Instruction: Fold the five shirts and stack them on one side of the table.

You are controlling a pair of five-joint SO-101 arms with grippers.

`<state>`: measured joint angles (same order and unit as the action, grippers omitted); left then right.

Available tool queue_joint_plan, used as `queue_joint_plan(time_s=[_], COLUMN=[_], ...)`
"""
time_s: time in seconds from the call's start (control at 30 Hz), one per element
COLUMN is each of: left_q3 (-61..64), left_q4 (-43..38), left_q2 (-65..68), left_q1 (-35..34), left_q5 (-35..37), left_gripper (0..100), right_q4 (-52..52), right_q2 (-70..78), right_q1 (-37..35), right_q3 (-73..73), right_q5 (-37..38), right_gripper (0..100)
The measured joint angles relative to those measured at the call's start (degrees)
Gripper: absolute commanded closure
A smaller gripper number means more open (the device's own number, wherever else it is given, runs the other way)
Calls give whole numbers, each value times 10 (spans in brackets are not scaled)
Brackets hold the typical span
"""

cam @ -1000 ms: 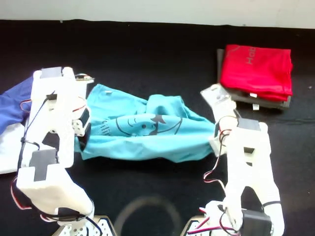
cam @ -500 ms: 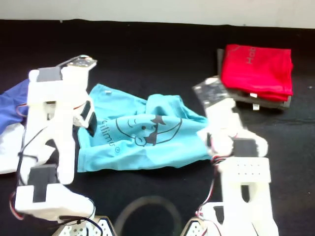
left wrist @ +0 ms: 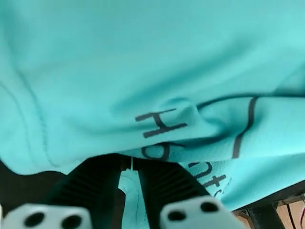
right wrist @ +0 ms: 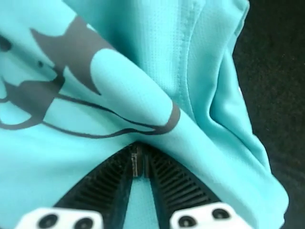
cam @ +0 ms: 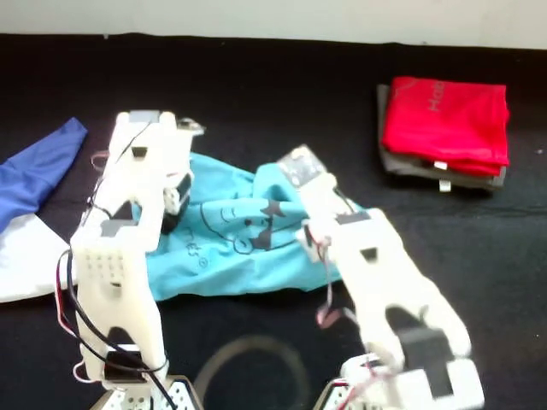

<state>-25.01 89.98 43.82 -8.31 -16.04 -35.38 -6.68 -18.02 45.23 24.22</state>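
A turquoise shirt (cam: pixel 231 243) with a dark printed drawing lies crumpled at the middle of the black table. My left gripper (cam: pixel 175 209) is over its left part, shut on a fold of the turquoise shirt (left wrist: pixel 157 81); the black fingers (left wrist: pixel 102 183) pinch the cloth. My right gripper (cam: pixel 312 231) is at the shirt's right part, shut on the turquoise shirt (right wrist: pixel 119 95), its fingers (right wrist: pixel 162 183) closed around a ridge of fabric. A folded red shirt (cam: pixel 444 120) lies on a folded grey one (cam: pixel 444 175) at the back right. A blue shirt (cam: pixel 38 166) and a white shirt (cam: pixel 26 265) lie at the left.
The black table (cam: pixel 256 94) has free room along the back and at the front right. A pale wall strip (cam: pixel 273 17) runs behind the table. The arm bases (cam: pixel 137 389) stand at the front edge.
Both arms have swung inward over the turquoise shirt, the left one rightward and the right one leftward. The shirt's two ends have been drawn toward the middle and it is more bunched.
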Motion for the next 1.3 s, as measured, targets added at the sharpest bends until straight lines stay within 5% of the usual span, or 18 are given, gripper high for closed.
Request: queue_joint_plan(time_s=[0.33,0.7,0.93,1.3], left_q3=[-484,-665,-490,171], left_q4=[53,111,116,116], left_q2=[209,221,29,-421], left_q1=[-77,-104,-104,-25], left_q5=[0,3,3,4], left_gripper=[909,870,870,870], right_q4=[-18,-353,-512,-620], right_q2=[274,192,93,43], right_q1=[47,55,55,55], right_q3=[-367,-548,-573,-573], right_q5=[-1,-3,-3,-3], right_gripper=[979,971,861,861])
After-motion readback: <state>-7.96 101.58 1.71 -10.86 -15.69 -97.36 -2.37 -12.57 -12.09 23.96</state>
